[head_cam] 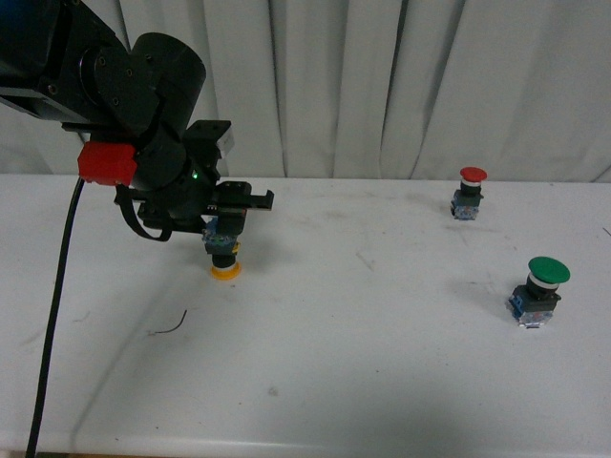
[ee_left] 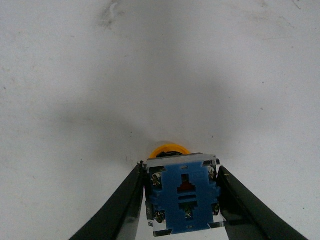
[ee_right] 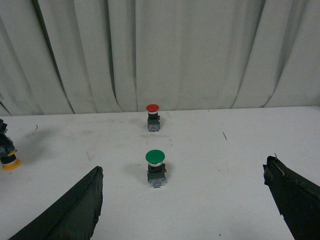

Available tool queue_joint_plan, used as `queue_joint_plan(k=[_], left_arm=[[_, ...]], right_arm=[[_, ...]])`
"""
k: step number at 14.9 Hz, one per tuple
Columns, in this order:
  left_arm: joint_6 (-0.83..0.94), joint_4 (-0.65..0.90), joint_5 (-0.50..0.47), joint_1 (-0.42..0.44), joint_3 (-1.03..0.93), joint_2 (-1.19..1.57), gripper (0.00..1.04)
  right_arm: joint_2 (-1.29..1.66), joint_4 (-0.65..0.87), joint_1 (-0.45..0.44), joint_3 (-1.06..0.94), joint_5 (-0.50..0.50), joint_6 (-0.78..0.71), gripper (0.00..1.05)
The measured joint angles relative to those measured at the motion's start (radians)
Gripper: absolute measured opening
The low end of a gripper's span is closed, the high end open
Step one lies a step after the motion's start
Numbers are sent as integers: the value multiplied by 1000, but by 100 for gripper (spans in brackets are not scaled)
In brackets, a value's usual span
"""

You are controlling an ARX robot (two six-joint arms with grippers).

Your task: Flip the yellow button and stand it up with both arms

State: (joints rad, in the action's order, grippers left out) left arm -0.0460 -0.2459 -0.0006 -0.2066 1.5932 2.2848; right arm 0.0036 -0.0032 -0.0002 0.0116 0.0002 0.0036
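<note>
The yellow button point(head_cam: 224, 261) is upside down at the left of the white table point(head_cam: 363, 382), its yellow cap resting on or just above the surface and its blue-and-clear base up. My left gripper point(head_cam: 221, 232) is shut on that base. In the left wrist view the blue contact block of the yellow button point(ee_left: 183, 196) sits clamped between the two black fingers point(ee_left: 122, 205), with the cap's rim peeking out beyond it. My right gripper point(ee_right: 182, 192) is open, with nothing between its fingers; in its view the yellow button point(ee_right: 9, 161) shows at the far left edge.
A red-capped button point(head_cam: 469, 193) stands upright at the back right and a larger green-capped button point(head_cam: 540, 290) stands nearer on the right. In the right wrist view the green button point(ee_right: 155, 167) is ahead of the open jaws, the red one point(ee_right: 153, 117) behind it. A white curtain point(head_cam: 401, 86) backs the table.
</note>
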Motion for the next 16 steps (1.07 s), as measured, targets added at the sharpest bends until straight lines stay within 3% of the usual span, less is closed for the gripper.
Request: queue_joint_plan(k=[1,2,7,16], left_arm=[[0,1,0,-3,2,0,35],[0,2,0,-4,2,-3,34],[1,91,48,-24,-122,-175,33],[-60,338,111,-172,-618,-794,33]], right_arm=[[0,0,0,0,0,0,98],[0,0,0,0,0,0,98],[0,0,0,0,0,0,98],[0,0,0,0,0,0,98]])
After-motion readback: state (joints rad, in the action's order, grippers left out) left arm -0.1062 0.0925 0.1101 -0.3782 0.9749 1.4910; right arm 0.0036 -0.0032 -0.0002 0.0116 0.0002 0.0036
